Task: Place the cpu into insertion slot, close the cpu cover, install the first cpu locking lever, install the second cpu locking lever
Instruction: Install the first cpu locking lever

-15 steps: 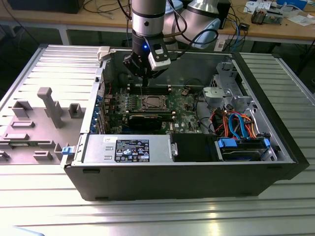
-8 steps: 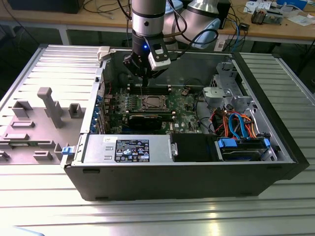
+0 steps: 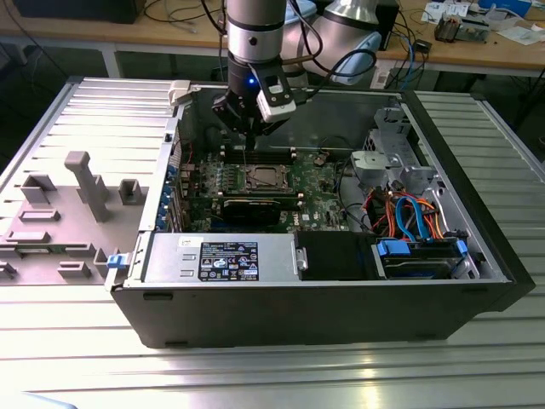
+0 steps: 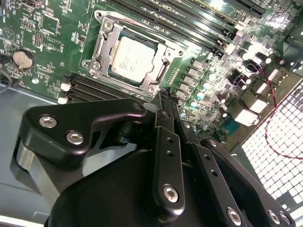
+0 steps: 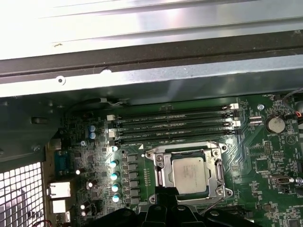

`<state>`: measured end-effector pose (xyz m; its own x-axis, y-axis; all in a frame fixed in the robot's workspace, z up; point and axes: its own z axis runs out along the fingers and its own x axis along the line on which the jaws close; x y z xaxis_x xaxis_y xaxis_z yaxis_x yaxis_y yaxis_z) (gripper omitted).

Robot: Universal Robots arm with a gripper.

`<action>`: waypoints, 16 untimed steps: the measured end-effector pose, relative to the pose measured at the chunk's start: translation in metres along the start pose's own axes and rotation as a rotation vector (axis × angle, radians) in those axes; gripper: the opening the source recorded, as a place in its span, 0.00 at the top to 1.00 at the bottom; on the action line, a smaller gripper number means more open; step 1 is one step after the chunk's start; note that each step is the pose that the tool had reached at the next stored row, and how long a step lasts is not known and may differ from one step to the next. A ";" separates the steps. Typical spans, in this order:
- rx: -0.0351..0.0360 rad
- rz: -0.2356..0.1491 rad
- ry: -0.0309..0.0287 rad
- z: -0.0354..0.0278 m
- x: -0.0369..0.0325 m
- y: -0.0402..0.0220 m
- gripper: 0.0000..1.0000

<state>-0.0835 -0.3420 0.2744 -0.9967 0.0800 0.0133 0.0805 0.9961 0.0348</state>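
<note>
We see the gripper [image 4: 166, 97], its black fingers pinched together on nothing, hovering just off one edge of the insertion slot [image 4: 152, 86]. The cpu [image 4: 130, 59] — flat, square, matte silver-grey — lies seated there, with the shiny steel cpu cover [image 4: 102, 42] framing it on the green board [image 4: 52, 42].

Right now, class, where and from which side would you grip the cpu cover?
Probably by its thin outer rim, from above: the cpu cover lies flat, framing the cpu, and memory slots crowd two opposite sides.
</note>
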 end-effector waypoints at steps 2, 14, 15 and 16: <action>0.0001 -0.014 0.0003 0.0001 0.0009 -0.0001 0.89; 0.0002 -0.067 -0.0008 0.0034 0.0156 -0.0014 0.89; 0.0001 -0.067 -0.0022 0.0038 0.0198 -0.0017 0.89; 0.0000 -0.067 -0.0030 0.0040 0.0228 -0.0020 0.89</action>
<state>-0.1064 -0.3420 0.2706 -0.9999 0.0132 0.0079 0.0134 0.9993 0.0355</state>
